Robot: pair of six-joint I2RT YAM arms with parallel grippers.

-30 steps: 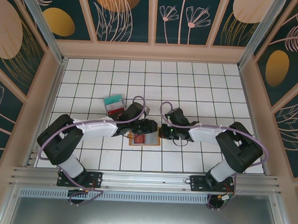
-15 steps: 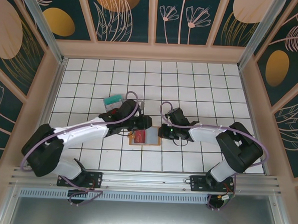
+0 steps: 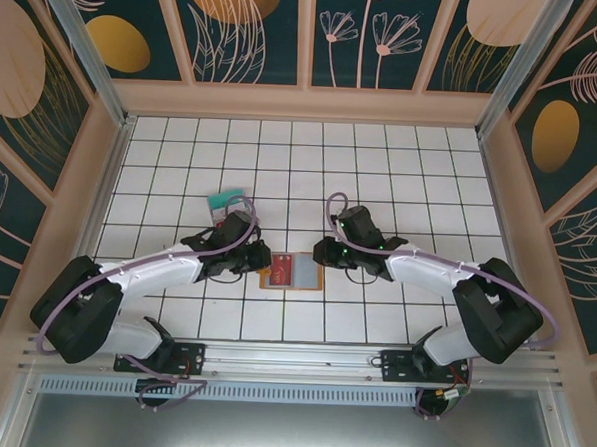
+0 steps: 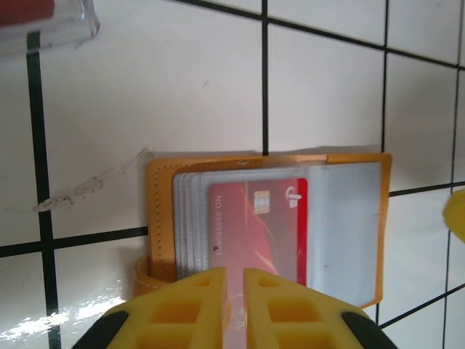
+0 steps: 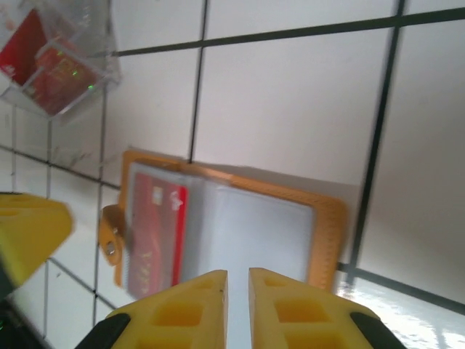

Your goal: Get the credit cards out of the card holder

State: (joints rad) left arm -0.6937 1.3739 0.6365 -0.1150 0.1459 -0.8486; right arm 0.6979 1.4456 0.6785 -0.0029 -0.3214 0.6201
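While the open card holder point(image 3: 292, 276) lies flat on the tiled table point(image 3: 381, 178), the jaws of your left gripper point(image 4: 234, 298) sit nearly closed at its edge, not touching the red credit card point(image 4: 258, 225). Those of your right gripper point(image 5: 237, 302), equally narrow, hang over its clear sleeves point(image 5: 247, 233). Neither pair pinches anything.

Lighting: bright, even, from above; shadows faint. Glare: white tiles point(image 4: 73, 320) near my left fingers point(image 4: 192, 302). Focus: my yellow fingertips blurred, close-ups soft.
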